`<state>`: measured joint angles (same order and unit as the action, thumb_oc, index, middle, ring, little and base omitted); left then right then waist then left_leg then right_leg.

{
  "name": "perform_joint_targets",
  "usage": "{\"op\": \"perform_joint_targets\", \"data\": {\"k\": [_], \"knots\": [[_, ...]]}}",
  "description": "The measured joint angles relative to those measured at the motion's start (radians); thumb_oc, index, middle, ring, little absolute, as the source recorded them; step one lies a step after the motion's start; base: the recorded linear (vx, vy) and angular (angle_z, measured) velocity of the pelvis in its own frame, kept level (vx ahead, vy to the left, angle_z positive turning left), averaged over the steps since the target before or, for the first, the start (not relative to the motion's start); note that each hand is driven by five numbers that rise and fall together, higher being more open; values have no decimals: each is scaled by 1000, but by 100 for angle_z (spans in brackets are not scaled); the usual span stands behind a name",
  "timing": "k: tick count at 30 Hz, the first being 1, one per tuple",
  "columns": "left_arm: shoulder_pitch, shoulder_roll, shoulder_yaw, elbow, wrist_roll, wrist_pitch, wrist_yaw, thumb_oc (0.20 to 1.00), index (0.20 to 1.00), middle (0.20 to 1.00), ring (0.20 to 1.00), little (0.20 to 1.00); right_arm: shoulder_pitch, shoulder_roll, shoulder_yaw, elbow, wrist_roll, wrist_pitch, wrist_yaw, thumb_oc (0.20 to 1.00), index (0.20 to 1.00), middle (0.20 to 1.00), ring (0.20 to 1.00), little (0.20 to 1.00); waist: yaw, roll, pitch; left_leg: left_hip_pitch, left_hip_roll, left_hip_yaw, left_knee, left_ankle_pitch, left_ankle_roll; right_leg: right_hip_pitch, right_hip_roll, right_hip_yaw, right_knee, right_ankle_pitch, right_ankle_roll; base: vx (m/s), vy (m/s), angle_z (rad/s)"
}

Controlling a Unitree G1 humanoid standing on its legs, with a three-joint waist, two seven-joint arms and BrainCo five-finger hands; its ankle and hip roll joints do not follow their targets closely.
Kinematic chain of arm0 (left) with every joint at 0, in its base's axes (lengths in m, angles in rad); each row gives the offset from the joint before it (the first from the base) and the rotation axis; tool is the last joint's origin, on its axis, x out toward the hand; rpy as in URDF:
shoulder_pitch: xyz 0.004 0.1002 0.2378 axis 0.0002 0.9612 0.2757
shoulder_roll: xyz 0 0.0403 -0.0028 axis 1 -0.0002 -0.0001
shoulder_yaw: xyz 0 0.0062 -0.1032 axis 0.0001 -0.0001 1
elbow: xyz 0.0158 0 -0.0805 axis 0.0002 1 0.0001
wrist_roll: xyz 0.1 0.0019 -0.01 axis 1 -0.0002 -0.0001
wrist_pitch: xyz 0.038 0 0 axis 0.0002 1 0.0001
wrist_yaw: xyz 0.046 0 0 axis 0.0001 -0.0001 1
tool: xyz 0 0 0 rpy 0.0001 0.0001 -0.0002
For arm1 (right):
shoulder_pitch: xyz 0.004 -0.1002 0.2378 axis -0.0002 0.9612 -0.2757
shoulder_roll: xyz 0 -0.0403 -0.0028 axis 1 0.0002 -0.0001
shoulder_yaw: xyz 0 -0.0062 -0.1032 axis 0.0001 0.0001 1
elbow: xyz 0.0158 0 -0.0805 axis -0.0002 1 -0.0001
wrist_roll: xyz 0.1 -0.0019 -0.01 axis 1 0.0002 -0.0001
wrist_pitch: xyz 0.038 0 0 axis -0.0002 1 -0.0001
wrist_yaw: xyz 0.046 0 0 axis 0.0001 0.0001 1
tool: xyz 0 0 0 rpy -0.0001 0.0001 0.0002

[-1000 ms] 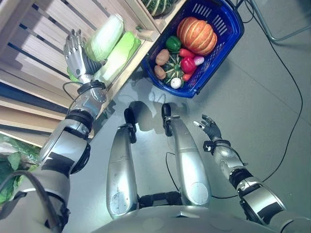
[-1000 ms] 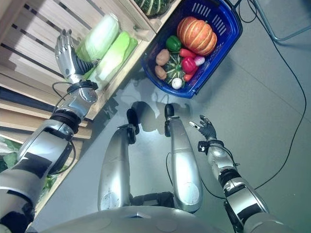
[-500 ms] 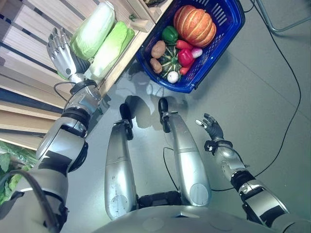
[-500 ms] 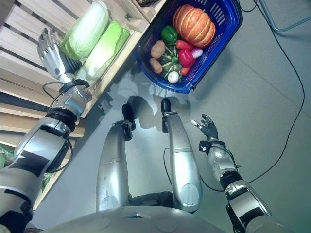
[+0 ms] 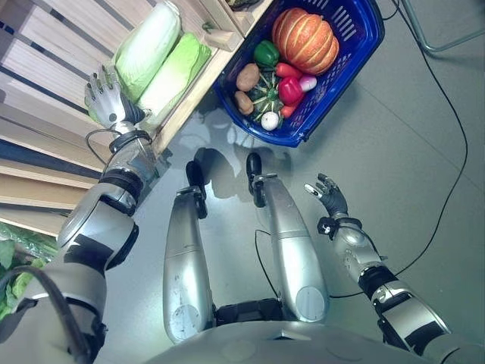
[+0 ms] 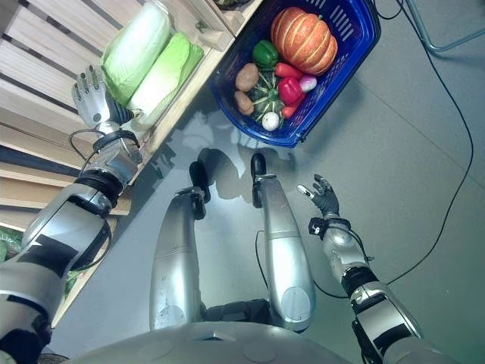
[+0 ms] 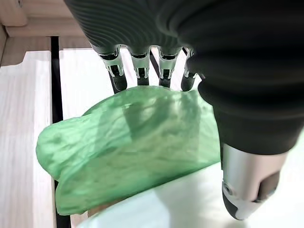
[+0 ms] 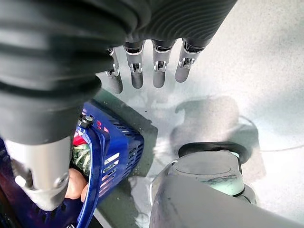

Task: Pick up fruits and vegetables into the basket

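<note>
A wooden shelf (image 5: 53, 45) at ten o'clock holds two cabbages (image 5: 163, 64). The blue basket (image 5: 356, 45), at one o'clock, is already partly filled. The left hand (image 5: 104, 102), fingers spread and empty, should curl fully around the nearer cabbage; the right hand (image 5: 327, 196) hangs relaxed.

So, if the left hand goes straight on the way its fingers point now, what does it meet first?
Probably the green cabbage: the left hand is open, its fingers reaching over the leafy end. Beyond that lie the wooden shelf slats. Depth is unclear, so the fingertips might pass just above the leaves.
</note>
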<state>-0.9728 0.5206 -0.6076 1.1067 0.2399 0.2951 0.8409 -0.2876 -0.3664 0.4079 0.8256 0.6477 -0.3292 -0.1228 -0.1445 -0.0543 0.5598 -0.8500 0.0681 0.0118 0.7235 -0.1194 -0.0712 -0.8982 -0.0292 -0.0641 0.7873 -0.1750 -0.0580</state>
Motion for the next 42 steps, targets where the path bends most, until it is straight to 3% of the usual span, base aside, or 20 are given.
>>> {"op": "perform_joint_targets", "data": {"k": [4,6,7,8,9,17,18,20,21,27,33,42], "knots": [[-24,3,-16,13,9,10,-2,1000,1000,1000,1000,1000,0,0,0,-1,1,-1,0,1000,1000,1000,1000,1000,-2,-2,1,-11,1,2,1,0,0,-11,0,0,0,0,0,0,0,0],[-30,3,-16,17,22,9,2,831,831,831,831,831,0,0,1,-4,3,-3,1,1000,1000,1000,1000,1000,-1,-3,1,-19,1,2,2,0,0,-18,0,0,1,0,0,0,0,0],[-29,3,-19,22,31,5,11,520,520,520,520,520,0,0,1,-3,3,-5,2,1000,1000,1000,1000,1000,0,-3,1,-22,1,3,2,0,1,-21,0,0,1,0,0,0,0,0],[-29,2,-27,25,37,4,22,278,278,278,278,278,0,2,1,-4,4,-6,2,1000,1000,1000,1000,1000,0,-3,1,-22,1,2,2,0,1,-21,0,0,1,0,0,-31,-9,0],[-32,2,-26,25,39,4,34,200,200,200,200,200,0,2,1,-8,5,-10,2,1000,1000,1000,1000,1000,-1,-4,1,-22,1,2,2,0,1,-21,0,0,1,0,0,0,0,0],[-66,6,-24,56,42,-34,113,200,200,200,200,200,0,3,1,-14,10,-22,1,1000,1000,1000,1000,1000,-3,-12,4,-44,2,5,3,0,1,-45,2,2,2,0,0,0,0,0],[-67,9,-24,55,37,-39,122,241,241,241,241,241,0,4,1,-16,10,-22,0,1000,1000,1000,1000,1000,-3,-16,4,-45,3,5,2,0,1,-45,2,2,2,0,0,0,0,0],[-66,10,-12,54,28,-67,154,856,856,856,856,856,1,4,1,-16,11,-24,-1,1000,1000,1000,1000,1000,-3,-20,4,-48,2,4,3,0,1,-47,1,1,1,1,1,0,0,0],[-66,10,-7,53,26,-77,160,1000,1000,1000,1000,1000,1,4,1,-16,12,-24,-1,1000,1000,1000,1000,1000,-3,-20,4,-49,2,3,3,0,1,-47,1,1,1,1,1,0,0,0],[-64,33,67,-14,26,-154,250,1000,1000,1000,1000,1000,1,23,1,-29,19,-31,-3,1000,1000,1000,1000,1000,-2,-32,9,-51,2,1,-1,0,0,-49,1,-1,-3,0,0,0,0,0],[-61,45,105,-91,37,-222,274,1000,1000,1000,1000,1000,2,38,1,-47,18,-31,-6,1000,1000,1000,1000,1000,3,-33,9,-49,0,1,-5,2,-2,-47,-1,-2,-5,0,0,0,0,0],[-55,46,115,-102,37,-214,283,1000,1000,1000,1000,1000,3,38,1,-70,17,-21,-27,1000,1000,1000,1000,1000,6,-33,8,-34,-4,2,-17,8,-2,-38,-8,-2,-5,0,0,0,0,0]]}}
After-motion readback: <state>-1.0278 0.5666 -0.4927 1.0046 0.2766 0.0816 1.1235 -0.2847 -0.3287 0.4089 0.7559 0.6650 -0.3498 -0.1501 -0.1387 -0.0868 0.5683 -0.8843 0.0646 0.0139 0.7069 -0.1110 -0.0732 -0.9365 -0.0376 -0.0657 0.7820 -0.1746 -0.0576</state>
